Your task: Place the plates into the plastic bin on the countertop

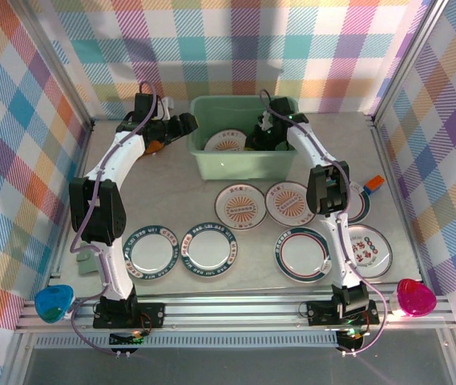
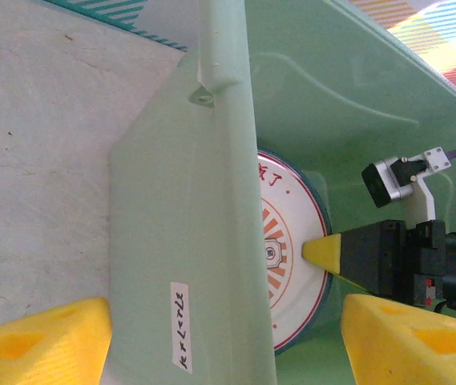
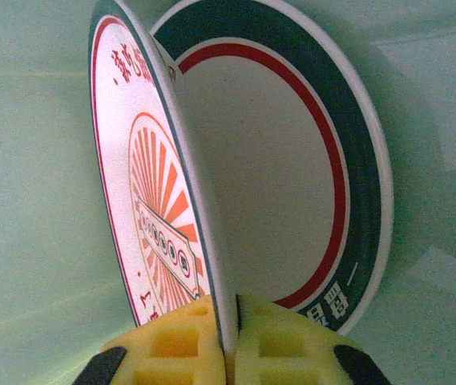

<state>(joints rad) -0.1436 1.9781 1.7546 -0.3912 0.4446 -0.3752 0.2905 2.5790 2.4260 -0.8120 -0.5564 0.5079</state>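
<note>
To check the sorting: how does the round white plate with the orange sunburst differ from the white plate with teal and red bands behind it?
The sunburst plate has orange rays; the banded plate, a plain centre. The right gripper is shut on the sunburst plate's rim; the banded plate is ungripped. The sunburst plate shows nearly edge-on, the banded plate face-on. Both are round, inside the green plastic bin.

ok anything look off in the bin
the sunburst plate sits at an angle to the banded plate behind it, pinched at its rim by the right fingers; left fingers straddle the bin wall
</note>
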